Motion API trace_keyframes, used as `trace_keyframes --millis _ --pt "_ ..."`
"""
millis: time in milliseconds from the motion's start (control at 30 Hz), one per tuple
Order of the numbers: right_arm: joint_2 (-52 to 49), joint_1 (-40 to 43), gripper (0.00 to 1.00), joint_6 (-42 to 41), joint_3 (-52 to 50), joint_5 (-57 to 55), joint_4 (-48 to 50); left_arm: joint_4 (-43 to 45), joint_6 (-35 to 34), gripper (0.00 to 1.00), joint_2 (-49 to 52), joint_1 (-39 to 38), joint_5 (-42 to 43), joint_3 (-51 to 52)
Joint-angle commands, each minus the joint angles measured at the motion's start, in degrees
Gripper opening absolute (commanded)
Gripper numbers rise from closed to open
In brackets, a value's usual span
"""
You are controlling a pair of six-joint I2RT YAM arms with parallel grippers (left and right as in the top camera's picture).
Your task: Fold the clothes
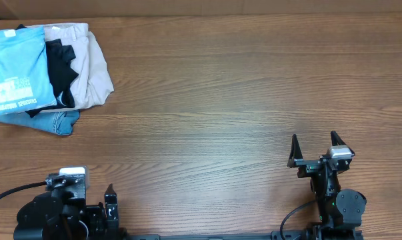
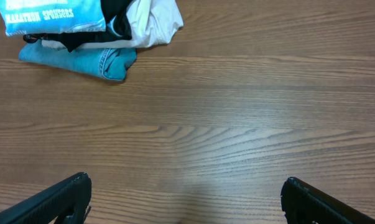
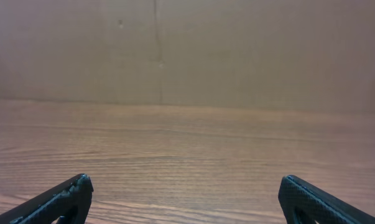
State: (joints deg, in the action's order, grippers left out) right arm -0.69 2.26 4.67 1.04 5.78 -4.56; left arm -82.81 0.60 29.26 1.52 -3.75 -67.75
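Wooden table (image 1: pixel 221 87) | blue T-shirt (image 1: pixel 14 63) far left — well apart from jaws | both jaws spread wide, empty

The T-shirt (image 1: pixel 17 60) runs off the left edge, covering most of the black garment (image 1: pixel 59 67) and denim (image 1: pixel 57 121).

The folded sky-blue T-shirt (image 1: pixel 14 70) with white print tops the pile at the table's far-left corner.

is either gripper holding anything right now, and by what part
Nothing is held. The left gripper and right gripper are both open and empty; the sky-blue T-shirt lies far from both.
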Motion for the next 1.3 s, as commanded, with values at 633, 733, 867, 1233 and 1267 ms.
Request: trace_keyframes --millis 633,733,867,1233,1267 --pt "0.52 0.17 1.00 1.77 -0.57 1.20 0.37 0.09 1.11 1.00 -0.63 -0.17 -0.70 -0.07" --pt "0.52 0.17 1.00 1.75 -0.57 1.20 0.37 0.09 1.11 1.00 -0.63 -0.17 -0.70 -0.07" --pt "0.52 0.17 1.00 1.75 -0.57 1.20 0.39 0.09 1.11 1.00 -0.63 -0.17 -0.70 -0.07" --pt "0.52 0.17 1.00 1.75 -0.57 1.20 0.39 1.44 1.16 1.00 -0.66 -0.17 -1.36 0.26" --pt "0.52 0.17 1.00 1.75 -0.57 1.20 0.37 3.04 1.16 1.00 -0.66 -0.17 -1.20 0.50"
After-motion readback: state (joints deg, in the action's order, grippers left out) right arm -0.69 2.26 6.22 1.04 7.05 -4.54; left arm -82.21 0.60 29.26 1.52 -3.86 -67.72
